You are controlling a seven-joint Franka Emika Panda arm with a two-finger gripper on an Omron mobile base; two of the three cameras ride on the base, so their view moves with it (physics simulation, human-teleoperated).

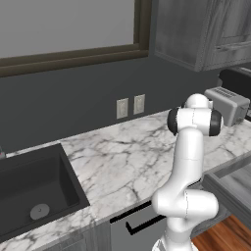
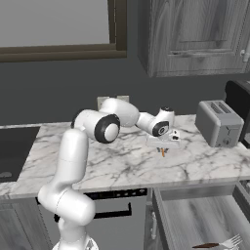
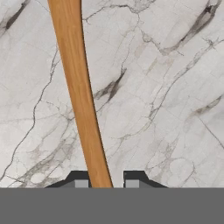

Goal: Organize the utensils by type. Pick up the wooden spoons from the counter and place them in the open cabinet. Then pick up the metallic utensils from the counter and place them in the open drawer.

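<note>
A wooden spoon [image 3: 81, 96] lies on the white marble counter [image 3: 166, 109]; in the hand view its orange-tan handle runs from the top down between my fingertips. My gripper [image 3: 107, 179] straddles the handle low over the counter. The left fingertip [image 3: 81, 180] touches the wood and a narrow gap remains at the right one. In the right base view the gripper [image 2: 163, 148] points down at the counter with a bit of the orange spoon [image 2: 162, 153] below it. The open drawer [image 2: 195, 215] stands out under the counter with a fork [image 2: 229, 241] inside.
A silver toaster [image 2: 218, 123] stands on the counter right of the gripper. The black sink [image 1: 29, 191] lies far to the left. A grey wood-grain wall cabinet [image 2: 195, 36] hangs above the toaster. The dishwasher front [image 2: 112, 207] with its black handle is beside the drawer.
</note>
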